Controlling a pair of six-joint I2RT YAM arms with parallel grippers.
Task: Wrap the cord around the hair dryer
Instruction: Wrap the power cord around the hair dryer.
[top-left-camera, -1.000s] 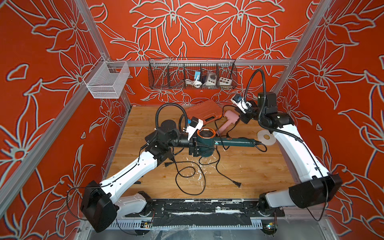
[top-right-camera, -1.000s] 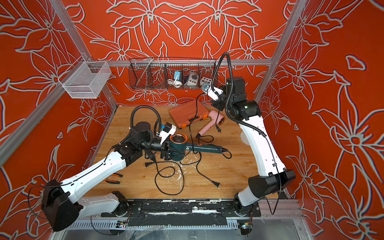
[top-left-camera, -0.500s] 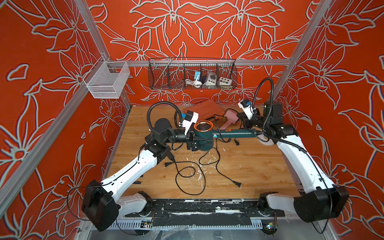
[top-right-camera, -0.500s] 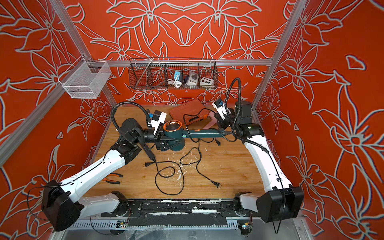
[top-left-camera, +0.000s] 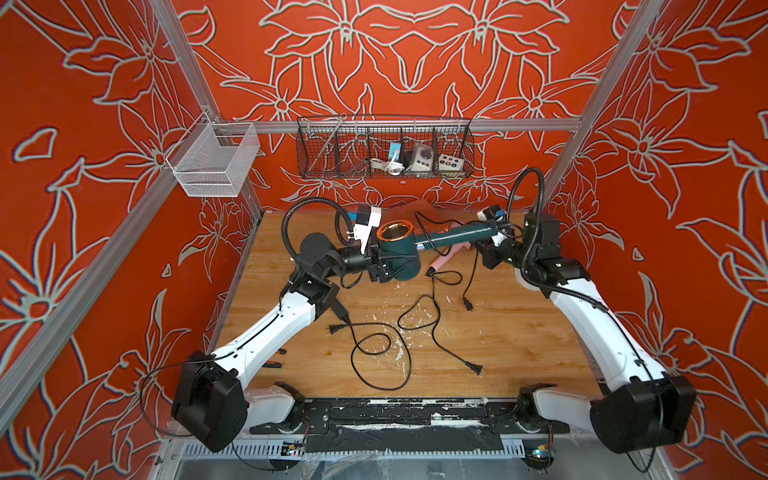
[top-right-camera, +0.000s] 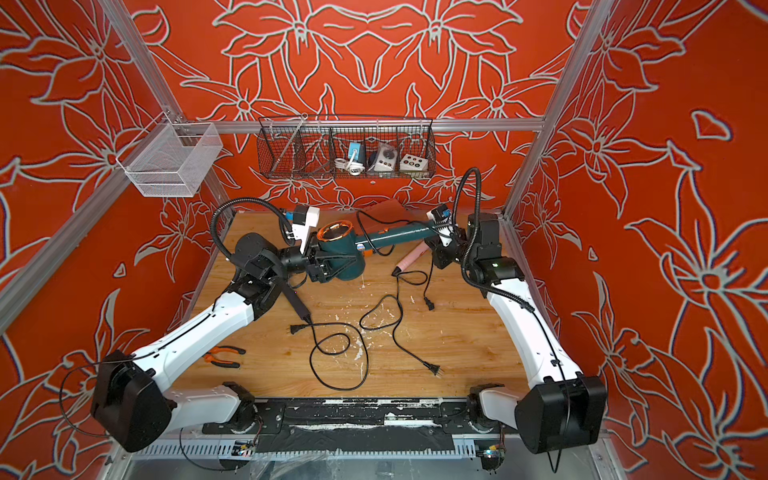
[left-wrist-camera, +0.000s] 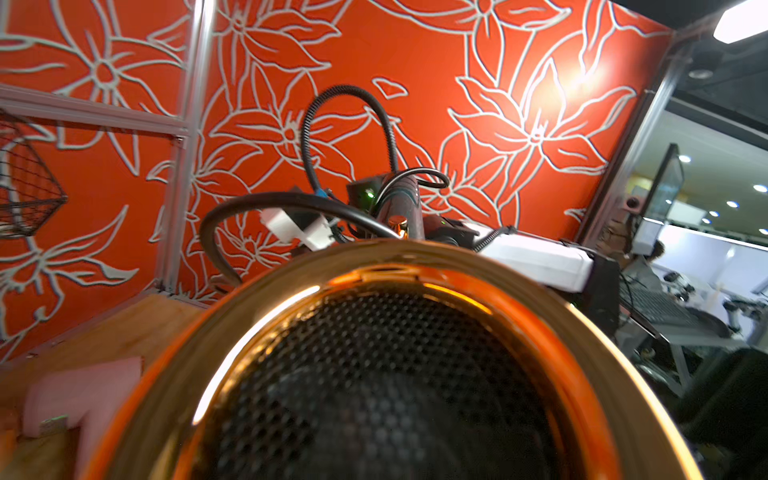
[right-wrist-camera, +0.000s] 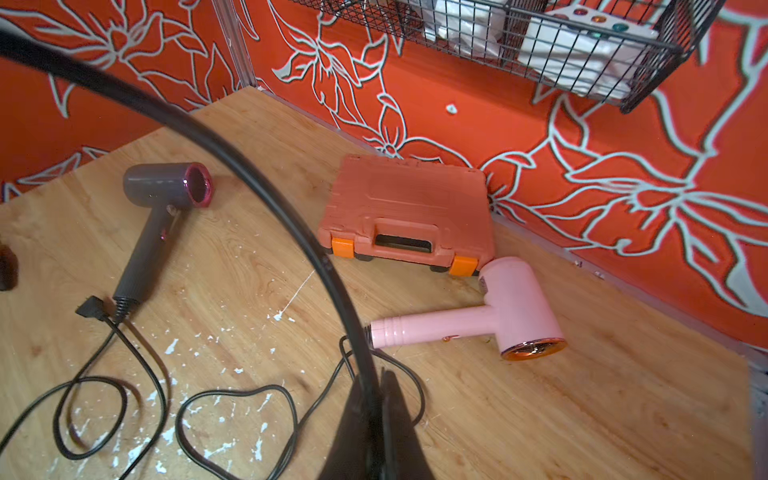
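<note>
A: Where is the teal dryer?

B: Off the desk, toward the back, roughly level. The left pincer clamps its barrel. The handle points at the right arm.

A: And the right pincer?

B: Pressed together, pinching the cord just beside the handle's end. In the right wrist view the cord arcs up and away from the fingers.

A: Any turns on?

B: In the left wrist view, one loose loop sits at the handle's far end. In both top views a strand crosses the handle near the barrel. I judge that as one turn at most, slack rather than snug.

A: What is left?

B: Most of it. A tail drops from the right pincer to a plug at desk level. It is probably this dryer's, but cords cross there and I cannot trace it fully. The tail needs winding and the plug needs securing.

A: Clutter?

B: The pink dryer and the grey dryer lie on the desk with their own cords, near the tail. Tangling looks possible.
</note>
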